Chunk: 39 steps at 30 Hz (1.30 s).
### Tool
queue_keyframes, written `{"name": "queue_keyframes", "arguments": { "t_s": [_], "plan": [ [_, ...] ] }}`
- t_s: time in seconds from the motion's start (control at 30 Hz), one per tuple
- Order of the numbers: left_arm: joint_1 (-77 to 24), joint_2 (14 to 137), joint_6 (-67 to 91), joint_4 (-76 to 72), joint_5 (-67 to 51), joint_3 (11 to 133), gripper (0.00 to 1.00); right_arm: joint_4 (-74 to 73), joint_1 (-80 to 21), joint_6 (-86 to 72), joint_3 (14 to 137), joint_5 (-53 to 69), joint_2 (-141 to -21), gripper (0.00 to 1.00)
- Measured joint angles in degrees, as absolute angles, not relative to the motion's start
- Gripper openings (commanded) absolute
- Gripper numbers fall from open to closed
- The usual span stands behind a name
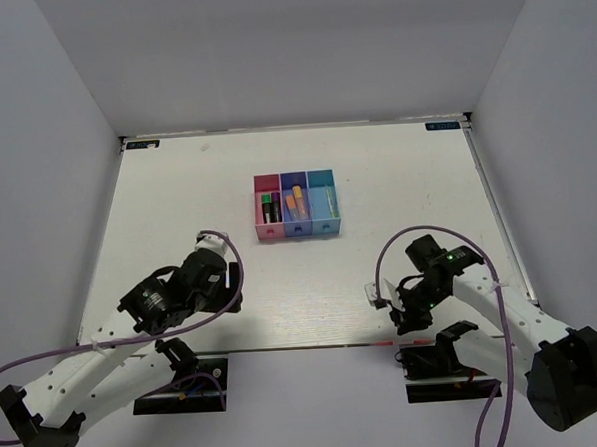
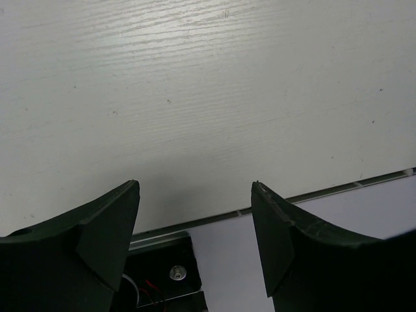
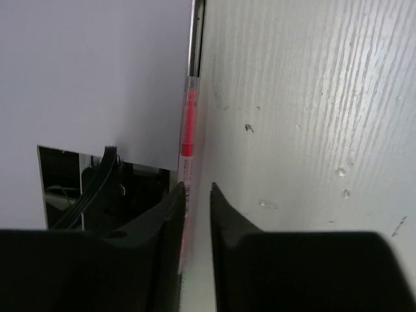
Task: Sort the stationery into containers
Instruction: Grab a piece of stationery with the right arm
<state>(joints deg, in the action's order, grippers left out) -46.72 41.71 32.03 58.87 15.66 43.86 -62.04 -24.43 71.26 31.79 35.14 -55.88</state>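
Observation:
The three joined bins stand mid-table: pink [image 1: 269, 228], dark blue [image 1: 297, 227], light blue [image 1: 325, 225]. A black marker with a green cap [image 1: 266, 207] lies in the pink one, an orange highlighter [image 1: 297, 198] in the dark blue one, and a thin yellow-green stick [image 1: 329, 202] in the light blue one. A thin pink-red pen [image 3: 188, 123] lies along the table's front edge. My right gripper [image 3: 197, 188] hangs over its near end with a narrow gap between the jaws, the pen against the left finger [image 3: 170, 214]. My left gripper [image 2: 195, 195] is open and empty.
The table's front edge [image 2: 325, 190] runs under both grippers, with the arm base plates [image 1: 182, 385] just beyond it. White walls close in the table on the left, the right and the back. A purple cable [image 1: 400, 240] loops over the right arm.

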Motion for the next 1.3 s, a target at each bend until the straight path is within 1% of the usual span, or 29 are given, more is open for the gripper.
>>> {"name": "queue_keyframes", "arguments": {
  "t_s": [0.03, 0.07, 0.1, 0.13, 0.3, 0.5, 0.67, 1.03, 1.3],
  "plan": [
    [-46.72, 41.76, 32.18, 58.70, 15.46, 43.57, 0.79, -60.99, -25.12, 69.84, 31.22, 34.63, -55.55, 0.14],
    [-46.72, 41.89, 32.32, 58.65, 15.20, 43.44, 0.78, -60.03, -25.85, 68.36, 30.81, 34.26, -55.27, 0.10],
    [-46.72, 42.09, 32.40, 58.52, 15.03, 43.44, 0.78, -59.29, -26.37, 67.37, 30.59, 34.02, -55.07, 0.02],
    [-46.72, 42.37, 32.47, 58.24, 14.87, 43.44, 0.78, -58.74, -26.92, 66.32, 30.52, 33.78, -54.89, 0.00],
    [-46.72, 44.01, 32.56, 57.74, 14.17, 43.44, 0.78, -58.78, -29.21, 65.39, 30.59, 35.29, -55.27, 0.00],
    [-46.72, 44.40, 32.56, 57.76, 14.04, 43.44, 0.78, -61.89, -32.67, 68.88, 30.70, 36.71, -60.34, 0.00],
    [-46.72, 43.66, 32.56, 57.65, 14.09, 43.24, 0.78, -62.00, -35.73, 69.25, 30.70, 36.82, -61.76, 0.00],
    [-46.72, 41.63, 32.60, 57.45, 14.11, 40.56, 0.78, -54.65, -40.23, 64.36, 30.20, 33.12, -65.71, 0.00],
    [-46.72, 39.70, 32.62, 57.89, 14.13, 40.01, 0.78, -52.62, -41.98, 62.94, 30.17, 31.64, -67.26, 0.00]
  ]
}}
